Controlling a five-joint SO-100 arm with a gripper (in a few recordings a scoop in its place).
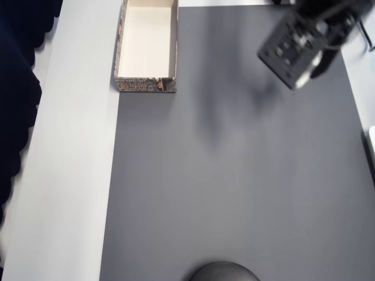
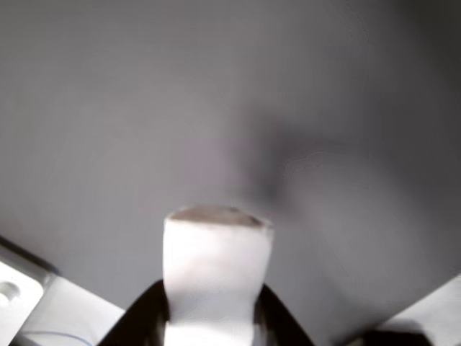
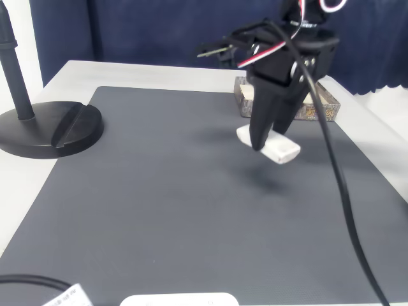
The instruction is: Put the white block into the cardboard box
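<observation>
The gripper [image 3: 268, 143] is clamped on the white block [image 3: 271, 146], holding it in the air above the dark mat [image 3: 191, 210], well apart from the cardboard box [image 1: 146, 44] at the mat's far corner. The block sits near the fingertips and sticks out sideways, so it could slip or twist loose on the way, or catch the box wall on lowering. In the overhead view the arm is blurred, and the box is cut off at the top edge.
</observation>
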